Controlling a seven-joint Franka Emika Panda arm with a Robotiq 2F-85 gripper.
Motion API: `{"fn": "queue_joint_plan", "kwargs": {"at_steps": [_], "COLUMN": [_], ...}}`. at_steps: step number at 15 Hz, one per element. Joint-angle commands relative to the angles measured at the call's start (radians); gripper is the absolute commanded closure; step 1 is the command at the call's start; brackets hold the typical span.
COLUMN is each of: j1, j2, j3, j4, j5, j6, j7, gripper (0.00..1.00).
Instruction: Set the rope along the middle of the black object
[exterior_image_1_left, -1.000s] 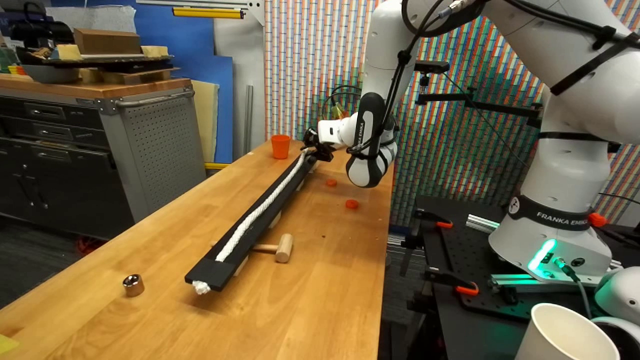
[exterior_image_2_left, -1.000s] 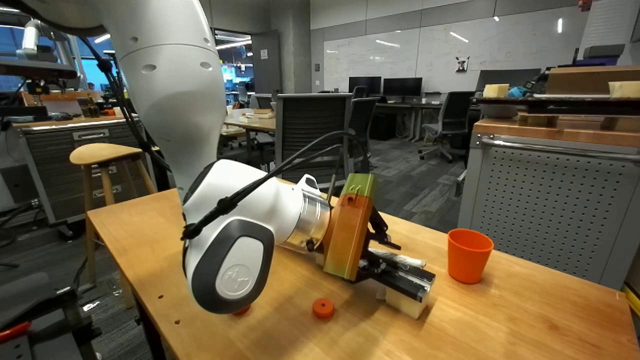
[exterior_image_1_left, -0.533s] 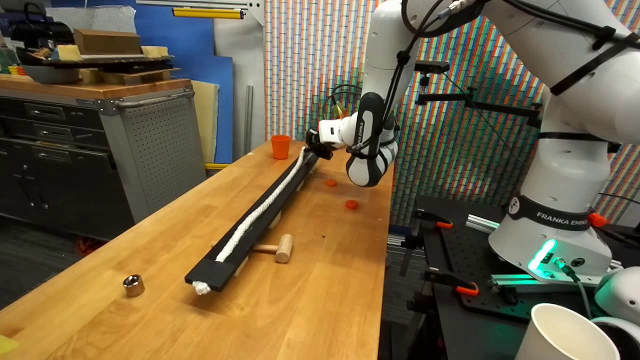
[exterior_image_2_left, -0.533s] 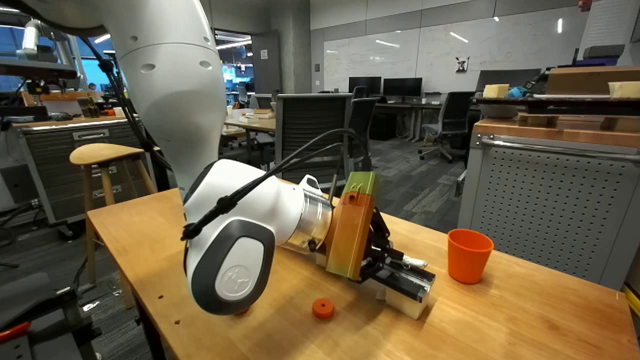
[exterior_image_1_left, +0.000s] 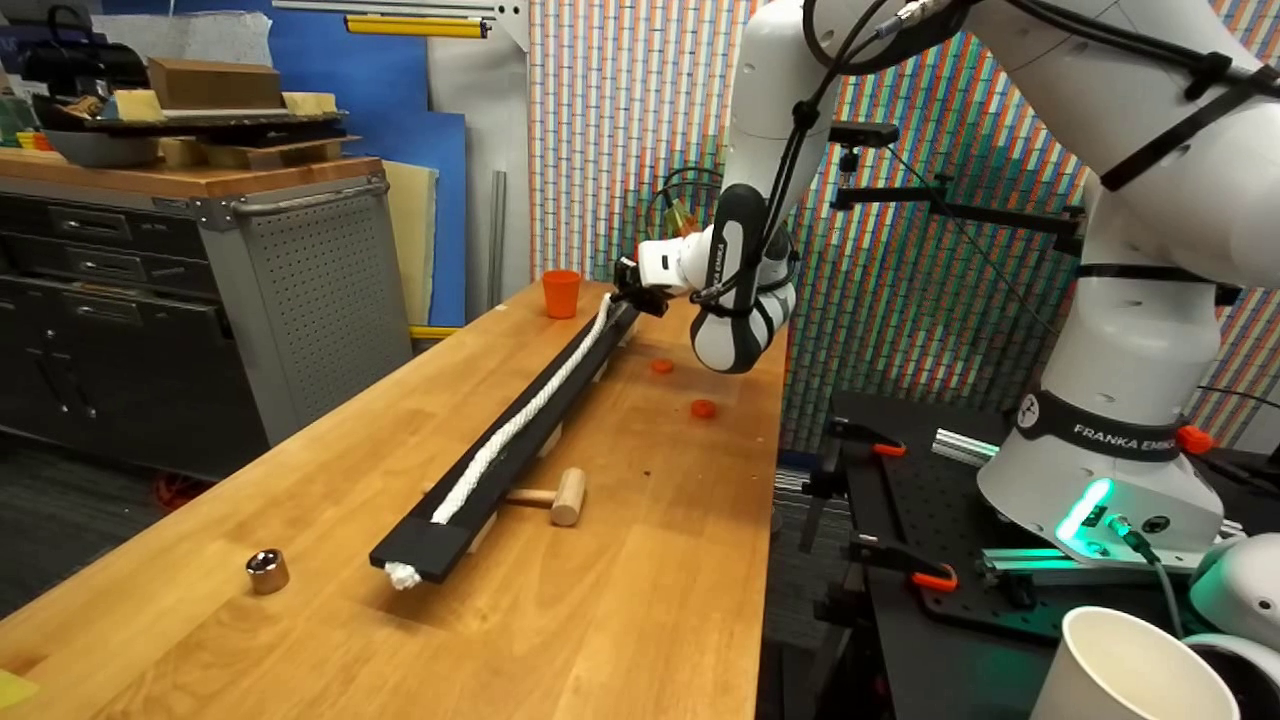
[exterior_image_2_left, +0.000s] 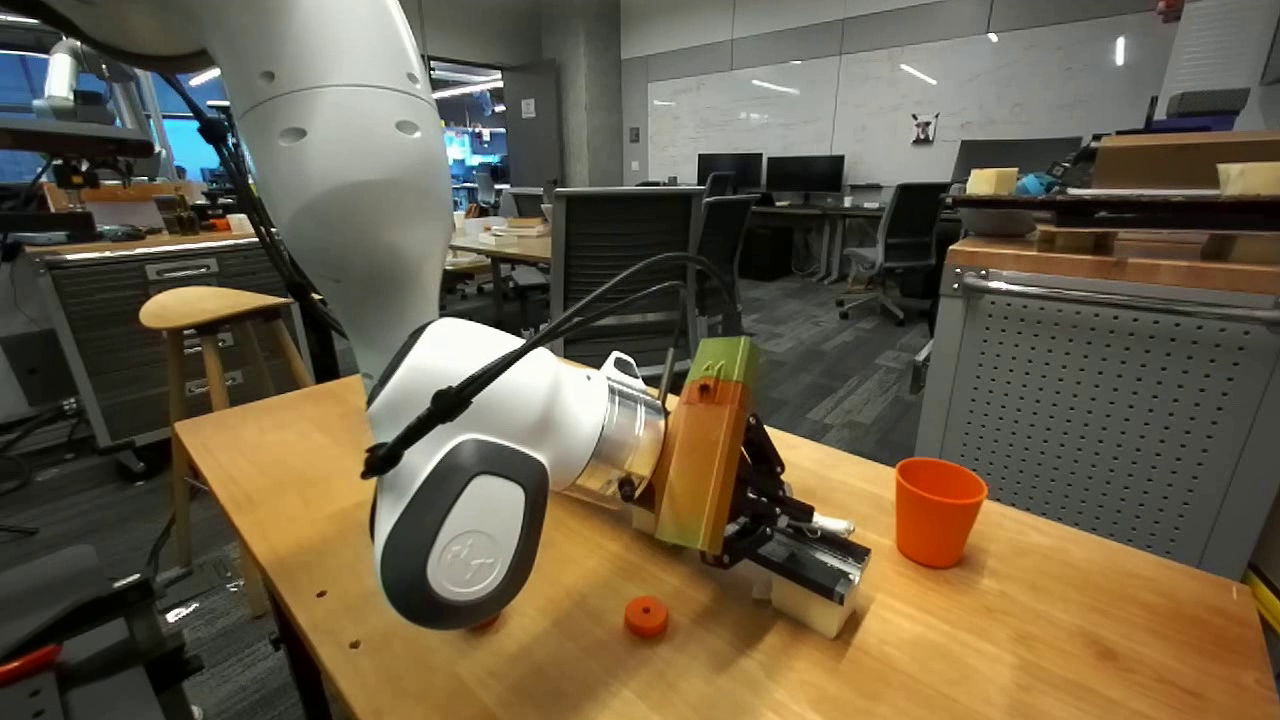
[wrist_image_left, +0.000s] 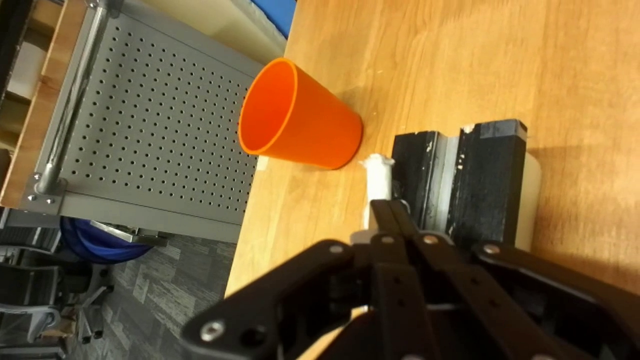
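Note:
The black bar (exterior_image_1_left: 411, 545) runs lengthwise on the wooden table, raised on pale blocks. The white rope (exterior_image_1_left: 512, 427) lies along its top and bows toward one edge near the far end. In the wrist view the rope's end (wrist_image_left: 378, 177) lies to the left of the bar's central groove, along the left edge of the bar (wrist_image_left: 487, 185). My gripper (wrist_image_left: 391, 204) is shut, its fingertips together just above the rope near that end. It also shows at the bar's far end in both exterior views (exterior_image_1_left: 618, 296) (exterior_image_2_left: 798, 525). The fingers hide the rope beneath them.
An orange cup (wrist_image_left: 310, 117) stands to the left of the bar's far end. A wooden mallet (exterior_image_1_left: 568, 497) lies with its handle under the bar. Two orange discs (exterior_image_1_left: 703, 408) (exterior_image_1_left: 662, 366) and a copper-coloured cylinder (exterior_image_1_left: 267, 571) lie on the table (exterior_image_1_left: 640, 600).
One second ago the fingers were spread around the rope's end; since then they have closed together. The gripper has risen slightly. The rope's far end has shifted a little.

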Motion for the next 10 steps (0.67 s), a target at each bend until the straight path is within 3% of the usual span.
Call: {"fn": "queue_joint_plan", "kwargs": {"at_steps": [1, 6, 10], "j1": [0.029, 0.105, 0.216], "j2": [-0.027, -0.087, -0.206], "j3": [-0.024, -0.030, -0.026], "j4": [-0.035, -0.165, -0.276], "j5": [0.009, 0.169, 0.426], "j6": [-0.016, 0.018, 0.019], "j7": [-0.067, -0.129, -0.150], "gripper": [0.97, 0.97, 0.97]}}
